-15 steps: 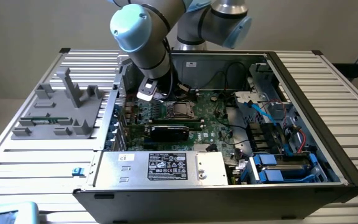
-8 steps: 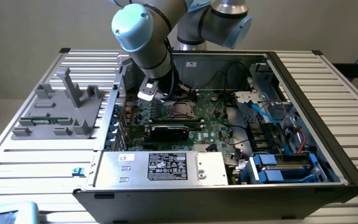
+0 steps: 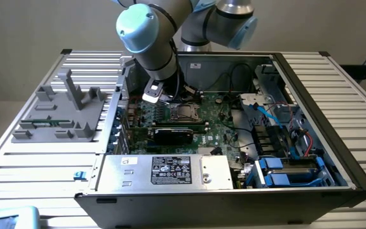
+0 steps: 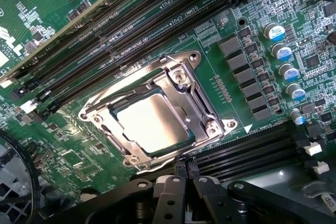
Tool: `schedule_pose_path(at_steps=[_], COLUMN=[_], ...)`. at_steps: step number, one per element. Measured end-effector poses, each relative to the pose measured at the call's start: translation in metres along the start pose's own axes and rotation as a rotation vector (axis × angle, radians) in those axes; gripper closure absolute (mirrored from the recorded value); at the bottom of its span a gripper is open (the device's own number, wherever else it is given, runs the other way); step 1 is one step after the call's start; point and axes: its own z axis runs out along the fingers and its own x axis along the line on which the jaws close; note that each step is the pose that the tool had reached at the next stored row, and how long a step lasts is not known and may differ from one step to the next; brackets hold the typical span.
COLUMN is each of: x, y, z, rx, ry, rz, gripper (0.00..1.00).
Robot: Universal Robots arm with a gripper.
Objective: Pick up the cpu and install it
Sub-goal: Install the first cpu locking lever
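The cpu (image 4: 155, 124) lies flat in the socket on the green motherboard, its shiny silver top showing inside the metal frame (image 4: 181, 77). In the exterior view the cpu (image 3: 186, 112) sits mid-board inside the open computer case. My gripper (image 4: 185, 167) hangs just above the board beside the socket, its black fingers together and nothing between them. In the exterior view the gripper (image 3: 172, 100) is low over the board, just behind the socket.
A black expansion card (image 3: 173, 133) stands in front of the socket, and the power supply box (image 3: 170, 171) sits nearer the front. Memory slots (image 4: 131, 30) run beside the socket. Cables and blue drive bays (image 3: 285, 143) take up the exterior view's right. A grey fixture (image 3: 62, 112) stands outside the case.
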Motion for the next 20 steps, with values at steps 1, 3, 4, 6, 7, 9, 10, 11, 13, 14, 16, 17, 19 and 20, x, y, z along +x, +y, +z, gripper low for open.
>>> schedule_pose_path(at_steps=[1, 3, 4, 6, 7, 9, 10, 11, 13, 14, 16, 17, 19, 20], x=[0.0001, 0.0004, 0.0007, 0.001, 0.0012, 0.0016, 0.0019, 0.0022, 0.003, 0.0036, 0.0045, 0.005, 0.0059, 0.0063], y=[-0.0001, -0.0004, -0.0007, -0.001, -0.0011, -0.0015, -0.0017, -0.0019, -0.0023, -0.0026, -0.0031, -0.0034, -0.0039, -0.0041], z=[0.0001, 0.0002, 0.0002, 0.0002, 0.0002, 0.0002, 0.0004, 0.0005, 0.0008, 0.001, 0.0013, 0.0015, 0.0018, 0.002], rx=[0.0001, -0.0001, -0.0001, 0.0002, 0.0001, 0.0, 0.0001, 0.0001, 0.0, 0.0, -0.0001, -0.0001, -0.0001, -0.0002], ry=[0.0001, 0.0, 0.0001, 0.0004, 0.0003, 0.0004, 0.0006, 0.0007, 0.0009, 0.0009, 0.0011, 0.0012, 0.0014, 0.0014], rz=[0.0, 0.0, 0.0, 0.0, 0.001, 0.001, 0.001, 0.001, 0.002, 0.002, 0.002, 0.002, 0.003, 0.003], gripper=[0.88, 0.88, 0.88, 0.88, 0.88, 0.88, 0.88, 0.88, 0.88, 0.88, 0.88, 0.88, 0.88, 0.88])
